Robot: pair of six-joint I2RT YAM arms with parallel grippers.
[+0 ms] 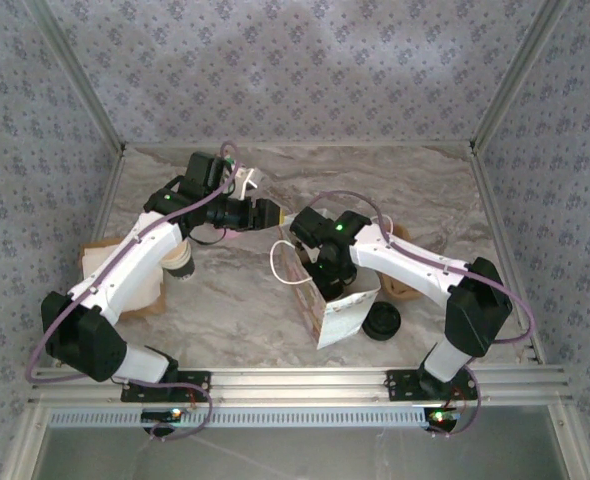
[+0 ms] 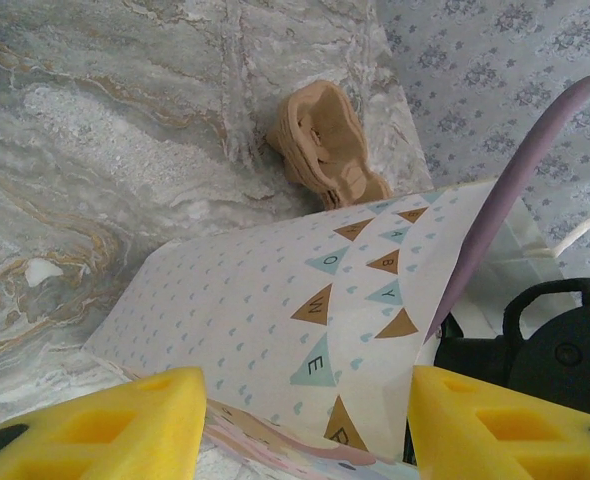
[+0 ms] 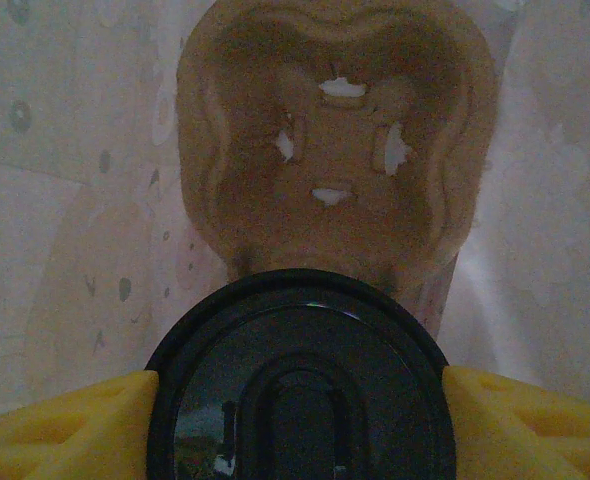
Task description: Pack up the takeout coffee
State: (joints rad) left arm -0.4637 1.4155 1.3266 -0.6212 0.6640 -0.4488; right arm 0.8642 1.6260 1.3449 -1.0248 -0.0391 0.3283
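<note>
Takeout coffee point(image 3: 300, 395), round black plastic lid uppermost: clamped in right pincer point(image 3: 295, 425), inside white patterned paper bag point(image 1: 347, 312), apparently over brown moulded-pulp tray point(image 3: 335, 150). Left pincer point(image 2: 305, 420) part shut, bag's upper edge between its fingers. Step: bagging. Next: seat cup squarely, then release.

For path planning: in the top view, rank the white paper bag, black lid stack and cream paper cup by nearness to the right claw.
1. white paper bag: around the right claw.
2. black lid stack: just right of the bag.
3. cream paper cup: far left, under the left arm.
</note>
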